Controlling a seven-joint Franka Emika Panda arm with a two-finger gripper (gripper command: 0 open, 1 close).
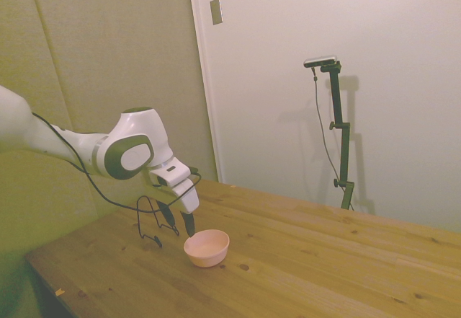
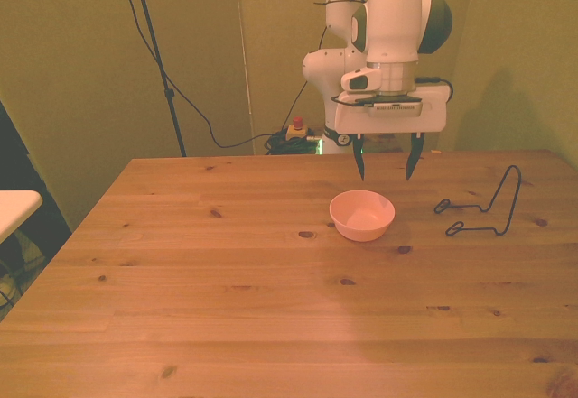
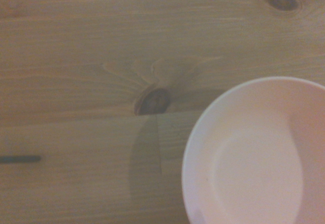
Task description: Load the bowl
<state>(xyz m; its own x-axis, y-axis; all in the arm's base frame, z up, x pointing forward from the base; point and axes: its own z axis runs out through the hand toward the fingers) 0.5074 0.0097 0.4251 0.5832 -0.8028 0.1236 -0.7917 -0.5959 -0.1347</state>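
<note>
You have one pale pink bowl (image 2: 362, 215) on the wooden table (image 2: 226, 308), upright and with nothing in it, a little toward the front view's right of the table's middle. The wrist view confirms a bare inner surface on the bowl (image 3: 259, 158), with a dark knot in the wood just beside its rim. You have one thin black wire rack (image 2: 483, 207), standing on the table well apart from the bowl, toward the front view's right. You have one arm with one gripper (image 2: 386, 156). It hangs above the table just behind the bowl's far rim, fingers pointing down, jaws spread wide and holding nothing. In the side view the gripper (image 1: 179, 223) tilts slightly, its tips near the bowl (image 1: 207, 247) but not touching it.
</note>
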